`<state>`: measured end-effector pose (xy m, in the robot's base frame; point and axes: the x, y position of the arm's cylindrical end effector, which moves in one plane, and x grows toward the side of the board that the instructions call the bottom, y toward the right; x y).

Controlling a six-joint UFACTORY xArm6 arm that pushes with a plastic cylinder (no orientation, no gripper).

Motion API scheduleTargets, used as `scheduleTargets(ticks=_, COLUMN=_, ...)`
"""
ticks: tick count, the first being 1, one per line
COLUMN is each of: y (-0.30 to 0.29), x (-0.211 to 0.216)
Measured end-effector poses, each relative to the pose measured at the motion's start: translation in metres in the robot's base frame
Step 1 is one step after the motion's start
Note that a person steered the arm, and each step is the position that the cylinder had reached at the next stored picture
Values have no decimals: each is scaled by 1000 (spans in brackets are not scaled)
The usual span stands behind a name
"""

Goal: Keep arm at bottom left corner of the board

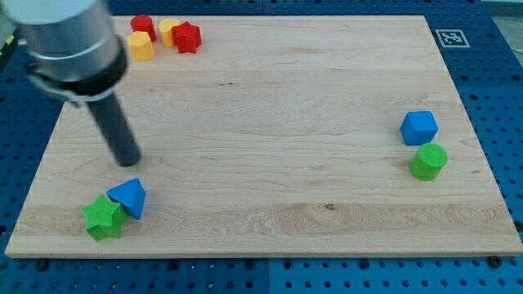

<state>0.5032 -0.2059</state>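
Observation:
My tip [128, 160] is the lower end of a dark rod hanging from the grey arm at the view's upper left. It rests on the wooden board [270, 122] in its left part, just above a blue triangular block [128, 198]. A green star block [103, 217] touches that blue block on its lower left, near the board's bottom left corner. The tip is apart from both blocks.
A red cylinder [143, 26], a yellow cylinder [141, 46], a second yellow block [168, 31] and a red star [187, 37] cluster at the top left. A blue cube [418, 127] and a green cylinder [428, 161] stand at the right edge.

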Motion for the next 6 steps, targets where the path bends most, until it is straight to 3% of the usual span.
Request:
scheduleTargets(ticks=1, y=-56, x=15)
scheduleTargets(ticks=2, y=-95, x=61)
scheduleTargets(ticks=4, y=-90, x=113)
scheduleTargets(ticks=6, y=-78, x=114)
